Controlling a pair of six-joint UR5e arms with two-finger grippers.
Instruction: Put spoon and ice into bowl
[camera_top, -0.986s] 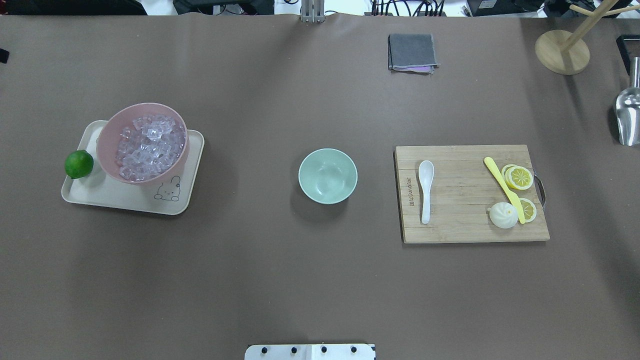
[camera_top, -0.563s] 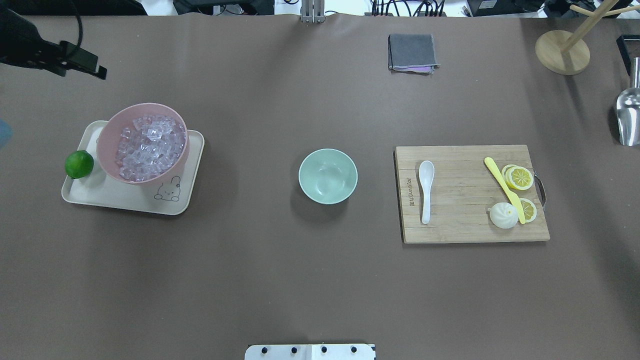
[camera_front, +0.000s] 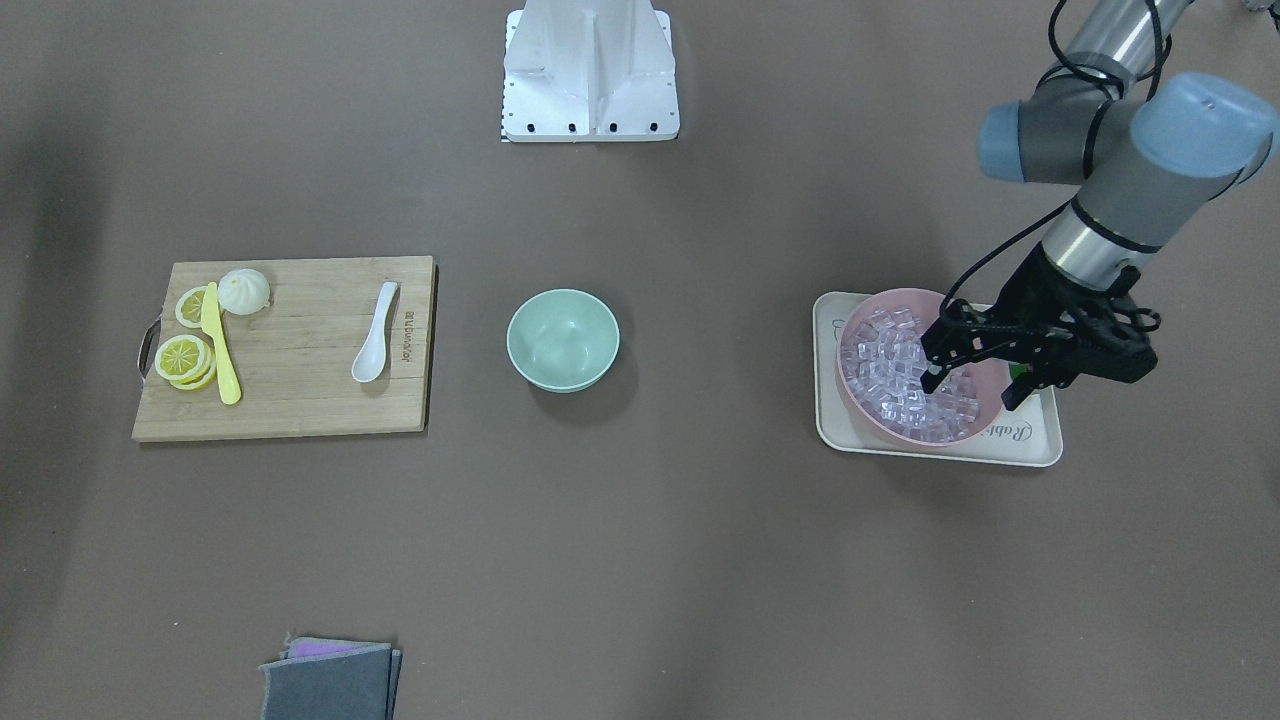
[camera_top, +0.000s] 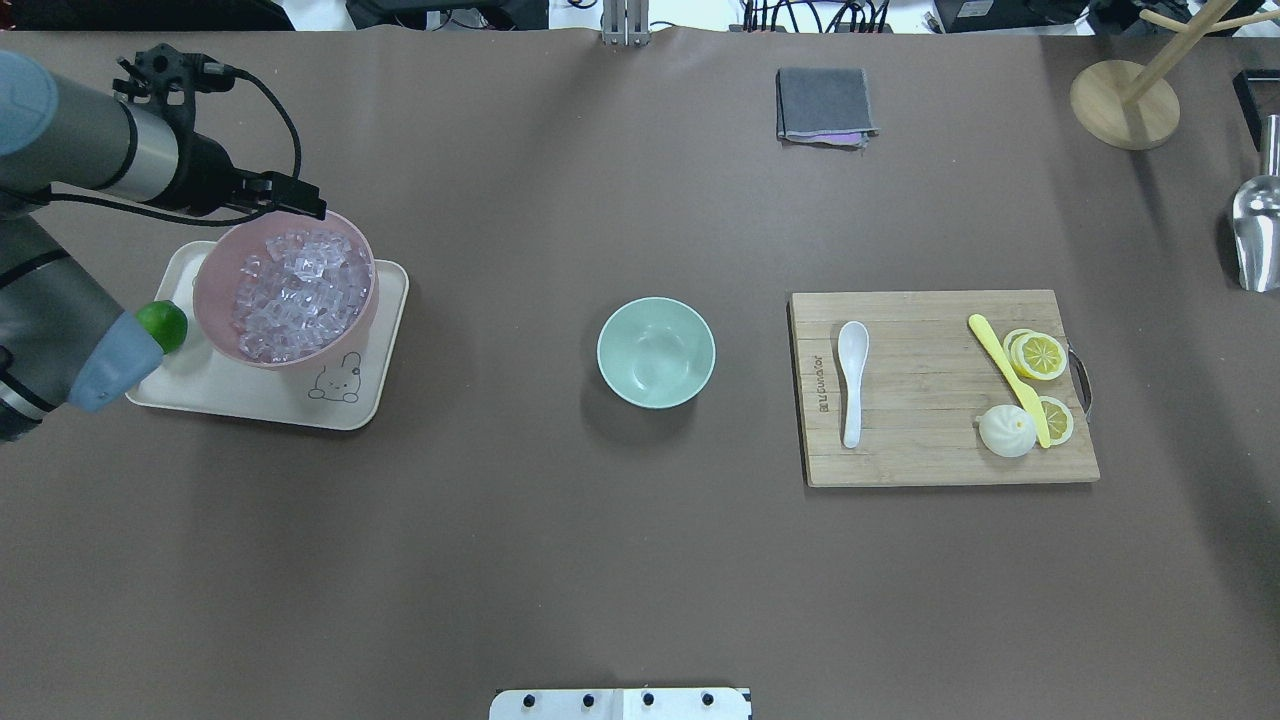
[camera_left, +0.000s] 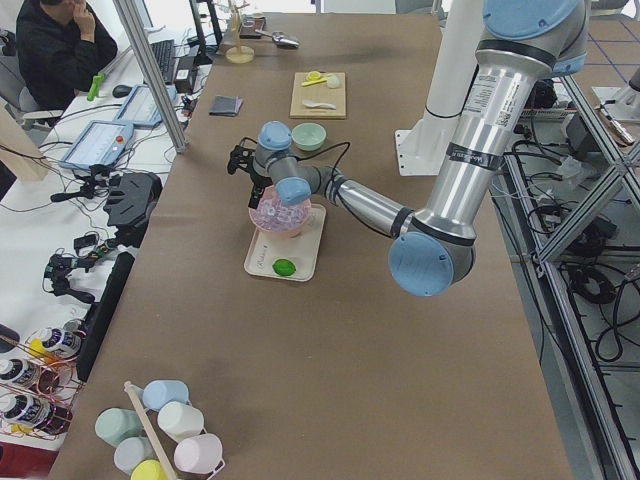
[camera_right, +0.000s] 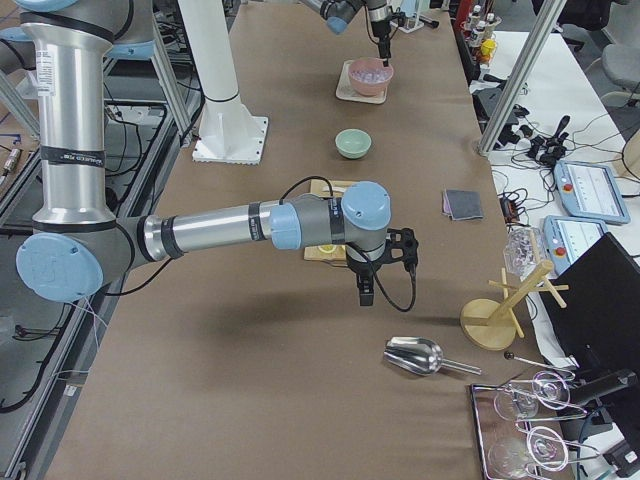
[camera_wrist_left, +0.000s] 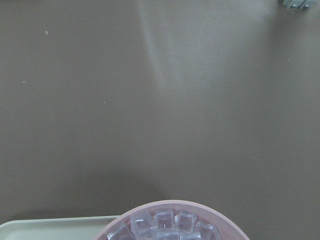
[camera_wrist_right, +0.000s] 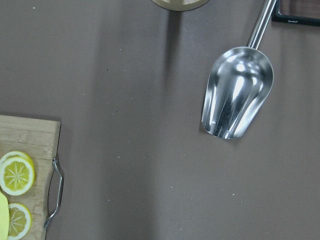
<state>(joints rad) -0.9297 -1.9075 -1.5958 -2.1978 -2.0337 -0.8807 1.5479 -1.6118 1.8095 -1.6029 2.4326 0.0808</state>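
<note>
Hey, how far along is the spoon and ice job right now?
Nothing is done yet: the mint bowl is empty. In hand: the left gripper hovers open over the ice in the pink bowl, holding nothing. Left: moving ice across, and the spoon, which lies untouched on the cutting board.

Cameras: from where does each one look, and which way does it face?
Front-facing: across the table, steeply down; left arm at its right.
Overhead: above the table, looking down; left arm at its left.
Exterior left: table's end; left arm near.
Exterior right: opposite end; right arm near.
Left wrist: down on ice; no fingers.
Right wrist: down on scoop; no fingers.
Front-facing and overhead share the green bowl.
</note>
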